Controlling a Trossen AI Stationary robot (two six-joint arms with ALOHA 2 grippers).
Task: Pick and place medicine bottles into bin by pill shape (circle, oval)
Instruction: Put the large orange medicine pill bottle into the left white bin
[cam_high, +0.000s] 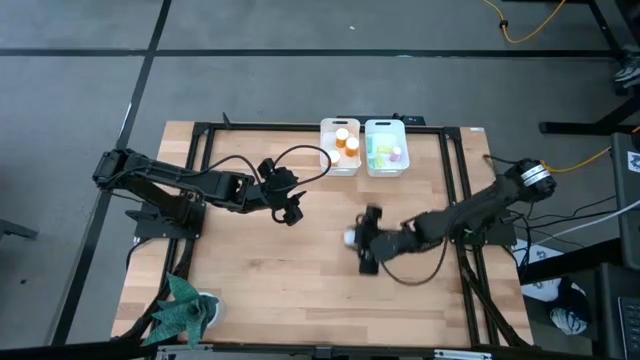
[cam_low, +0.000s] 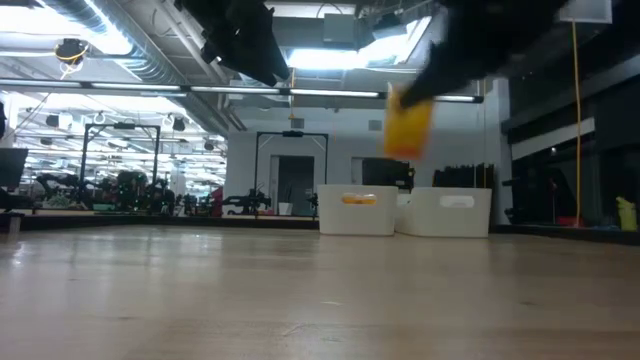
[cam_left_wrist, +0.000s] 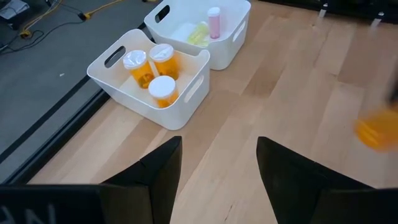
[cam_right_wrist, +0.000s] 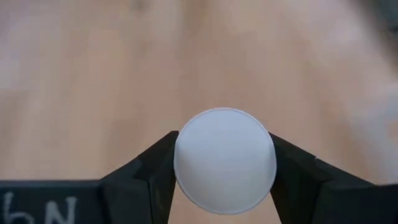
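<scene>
One orange bottle (cam_low: 407, 125) hangs in the air above the table (cam_high: 300, 270), clamped by its white cap (cam_right_wrist: 224, 160) between the fingers of our right gripper (cam_high: 358, 240), mid-table in front of the bins. Three more orange bottles (cam_left_wrist: 151, 73) stand in the left bin (cam_left_wrist: 118, 84); pink and yellow-green ones lie in the right bin (cam_left_wrist: 236, 31) just beside it. Our left gripper (cam_high: 290, 205) hovers near the bins, its fingers (cam_left_wrist: 158, 171) spread and holding nothing.
</scene>
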